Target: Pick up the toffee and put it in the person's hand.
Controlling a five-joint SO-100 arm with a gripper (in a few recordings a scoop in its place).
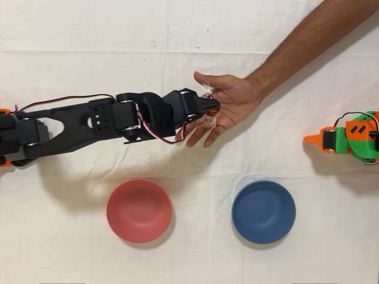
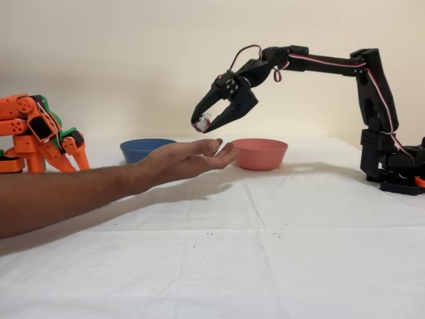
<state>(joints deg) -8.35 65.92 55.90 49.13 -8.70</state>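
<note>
Fixed view: the black arm's gripper (image 2: 207, 124) hangs just above the person's hand (image 2: 189, 158), jaws pinched on the toffee (image 2: 202, 123) (wrapper ends poking out). Delivery looks nearly done; the next move calls for parting the jaws so it drops into the palm.

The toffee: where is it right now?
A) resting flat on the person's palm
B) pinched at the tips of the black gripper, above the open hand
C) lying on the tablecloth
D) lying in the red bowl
B: in the fixed view the toffee sits between the tips of the gripper, raised clear above the person's hand.
</note>
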